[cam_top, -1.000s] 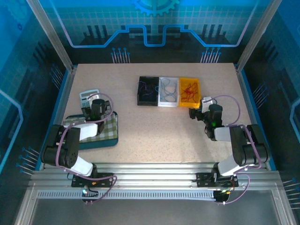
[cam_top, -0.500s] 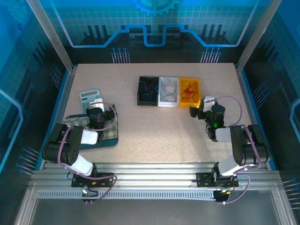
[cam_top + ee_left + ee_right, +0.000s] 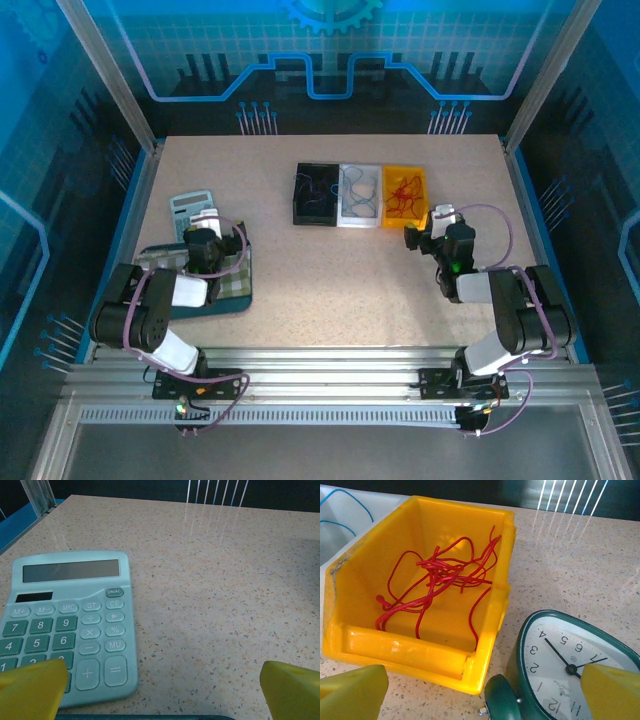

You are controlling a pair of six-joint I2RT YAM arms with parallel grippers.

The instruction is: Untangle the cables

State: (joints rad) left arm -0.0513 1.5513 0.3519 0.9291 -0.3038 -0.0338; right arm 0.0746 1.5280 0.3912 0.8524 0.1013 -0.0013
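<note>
Three small plastic bins sit side by side mid-table, and the cables lie inside them. Thin red cables (image 3: pixel 437 577) are knotted in the yellow bin (image 3: pixel 395 647), pale strands (image 3: pixel 360 192) are in the white bin (image 3: pixel 341 196), and dark blue-purple ones (image 3: pixel 316 192) are in the black bin (image 3: pixel 297 198).

My right gripper (image 3: pixel 482 695) hangs just short of the yellow bin, jaws spread wide and holding nothing. My left gripper (image 3: pixel 161 690) is equally wide and empty, low over a pale green calculator (image 3: pixel 70 625), well away from the bins.

The risks I see are these. The red strands are hair-fine and looped through each other, so a pinch may slip off. A pull on one loop could tighten the knot or drag the light bin along. A rounded-square green alarm clock (image 3: pixel 565 660) stands right beside the bin's near corner, and my right finger could clip it going in.

The right wrist camera gives me the individual red loops and how close the clock is. The overhead camera reduces those to a smudge, but it lays out all three bins and both arms. The left wrist camera adds the calculator keys.
</note>
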